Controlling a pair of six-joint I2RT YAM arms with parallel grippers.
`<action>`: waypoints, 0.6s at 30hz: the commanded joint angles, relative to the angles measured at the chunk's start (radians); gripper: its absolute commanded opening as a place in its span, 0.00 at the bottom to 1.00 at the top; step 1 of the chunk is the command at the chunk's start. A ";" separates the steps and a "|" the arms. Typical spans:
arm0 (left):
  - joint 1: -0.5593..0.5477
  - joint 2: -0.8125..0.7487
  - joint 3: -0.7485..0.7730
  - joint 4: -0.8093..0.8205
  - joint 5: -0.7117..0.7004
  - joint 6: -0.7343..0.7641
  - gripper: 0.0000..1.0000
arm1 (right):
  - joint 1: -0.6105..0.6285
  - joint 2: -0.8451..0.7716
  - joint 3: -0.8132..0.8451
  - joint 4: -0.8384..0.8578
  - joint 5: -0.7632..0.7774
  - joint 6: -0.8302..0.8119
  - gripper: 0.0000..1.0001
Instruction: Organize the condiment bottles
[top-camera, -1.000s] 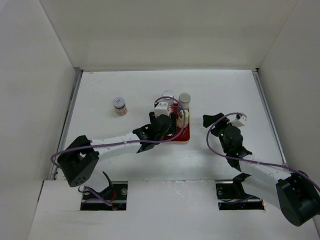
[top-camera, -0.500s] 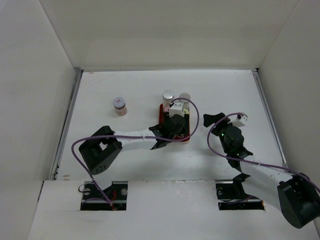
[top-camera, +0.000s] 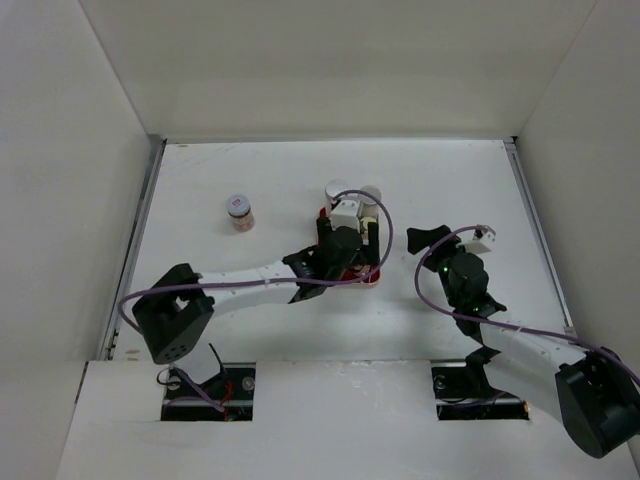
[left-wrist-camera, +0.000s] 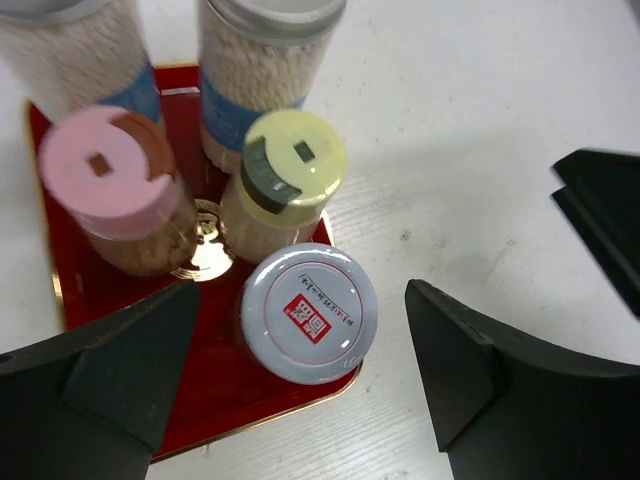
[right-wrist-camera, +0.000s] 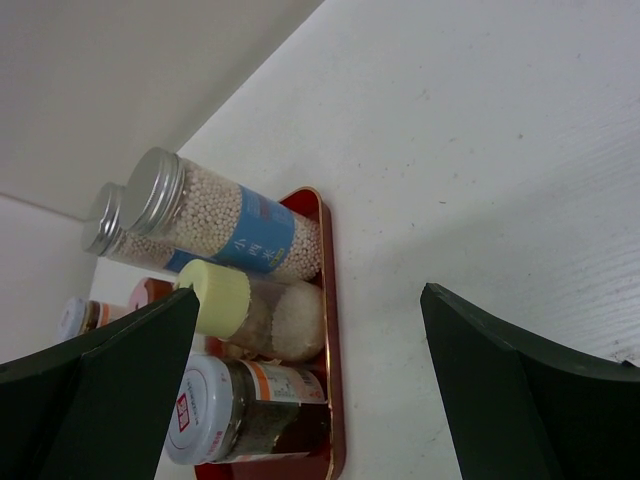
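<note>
You look down on white table (top-camera: 230, 175), boxed on three sides by plain white walls: back wall (top-camera: 340, 60), left wall (top-camera: 60, 180), right wall (top-camera: 590, 120). Grey left strip (top-camera: 141, 240) runs along table's left edge; matching right strip (top-camera: 536, 230) along other edge. Nearest you, white panel (top-camera: 340, 420) covers table front, with two rectangular holes cut in it: left opening (top-camera: 240, 405), right opening (top-camera: 505, 408). Light even, shadows soft and short. In your wrist views, tabletop faintly grained, few small specks.

five bottles (left-wrist-camera: 268, 75) standing in tray (left-wrist-camera: 212, 395), sixth jar (top-camera: 238, 212) well left on table (top-camera: 450, 180)
</note>
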 joint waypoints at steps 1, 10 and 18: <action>0.023 -0.149 -0.044 0.011 -0.059 0.041 0.84 | 0.007 -0.003 0.012 0.056 -0.001 -0.005 1.00; 0.387 -0.351 -0.189 -0.031 -0.065 0.032 0.84 | 0.007 0.006 0.017 0.059 -0.001 -0.009 1.00; 0.722 -0.222 -0.162 0.004 -0.030 0.057 0.83 | 0.007 0.015 0.021 0.059 -0.001 -0.010 1.00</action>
